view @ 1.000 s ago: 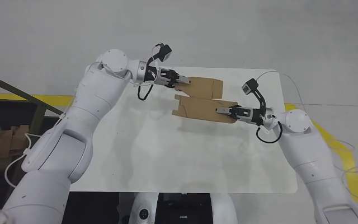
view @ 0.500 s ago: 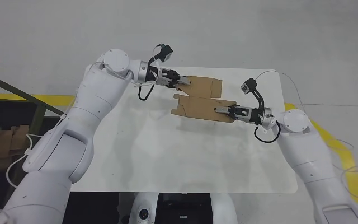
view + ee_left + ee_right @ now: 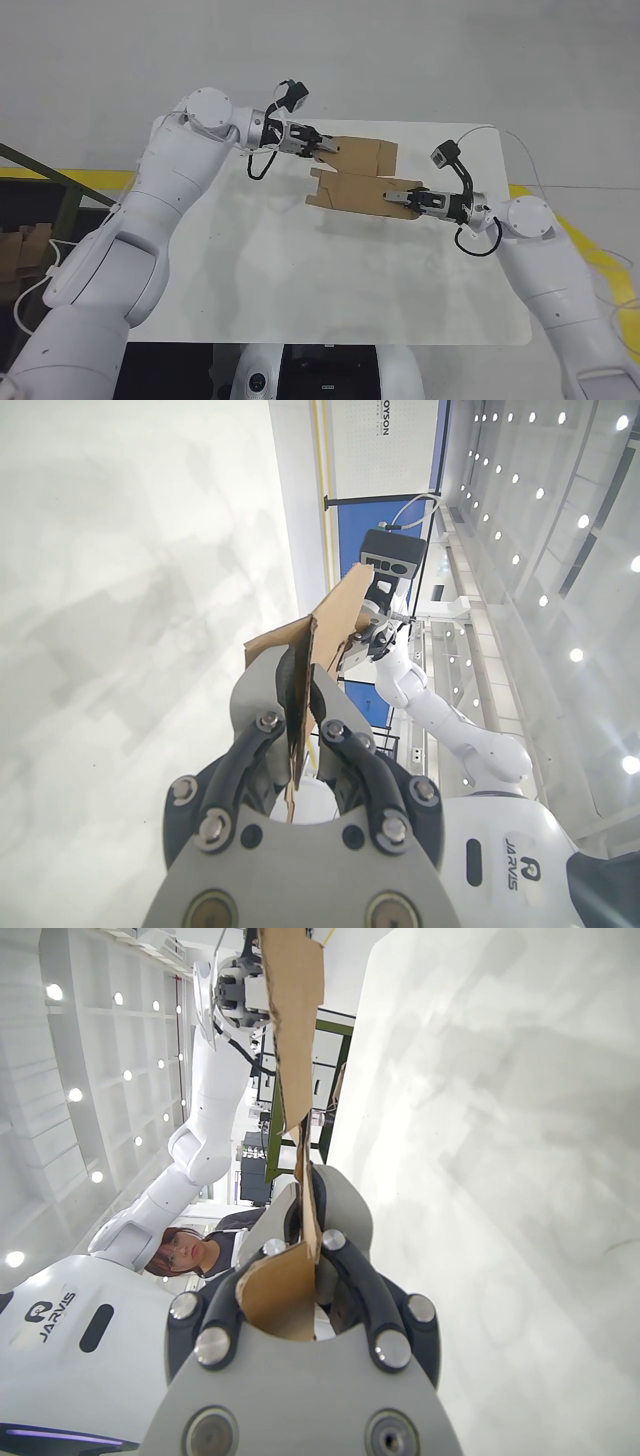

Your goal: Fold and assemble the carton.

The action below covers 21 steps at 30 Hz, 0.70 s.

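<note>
Δ over last 1 s, all small. R gripper (image 3: 392, 196), w/ carton (image 3: 355, 190) pinched in it, slid a little away from the right edge of the table (image 3: 300, 290) twd table centre. Carton went along: its near panel shifted slightly twd table's left edge, and the far panel's right end drew back a touch from table's far-right corner. L gripper (image 3: 331, 147), clamped on carton's far-left corner, edged marginally inward twd table centre, so the two grippers ended a bit closer together over the table. Practically all of this fell in the first half-sec.
</note>
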Tool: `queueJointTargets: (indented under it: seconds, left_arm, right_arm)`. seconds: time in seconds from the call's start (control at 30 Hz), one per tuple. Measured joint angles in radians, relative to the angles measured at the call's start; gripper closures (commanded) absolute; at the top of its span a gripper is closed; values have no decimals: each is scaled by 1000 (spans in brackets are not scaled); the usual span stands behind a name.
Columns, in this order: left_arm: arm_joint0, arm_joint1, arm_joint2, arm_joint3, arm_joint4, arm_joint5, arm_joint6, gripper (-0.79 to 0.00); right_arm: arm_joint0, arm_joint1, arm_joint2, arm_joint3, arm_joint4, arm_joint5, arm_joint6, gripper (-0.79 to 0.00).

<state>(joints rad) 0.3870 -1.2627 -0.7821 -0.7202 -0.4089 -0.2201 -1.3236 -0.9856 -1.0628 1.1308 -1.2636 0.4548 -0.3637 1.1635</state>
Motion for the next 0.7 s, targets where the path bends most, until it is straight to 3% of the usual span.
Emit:
queueJointTargets:
  seconds: [0.03, 0.07, 0.13, 0.17, 0.7]
  left_arm:
    - [0, 0, -1, 0, 1, 0, 1, -9]
    - [0, -1, -2, 0, 1, 0, 2, 0]
    - [0, -2, -4, -2, 3, -2, 4, 0]
    - [1, -2, -6, -2, 3, -3, 5, 0]
    - [15, 9, -66, -3, -38, -40, -28, 0]
  right_arm:
    - [-1, 0, 1, -1, -1, 0, -1, 0]
    - [-1, 0, 1, -1, -1, 1, -1, -92]
    - [-2, 0, 2, -3, -1, 4, -1, -372]
    - [-3, 0, 2, -4, 0, 6, -1, -785]
    - [-17, 10, 63, 20, 21, 4, -33, -785]
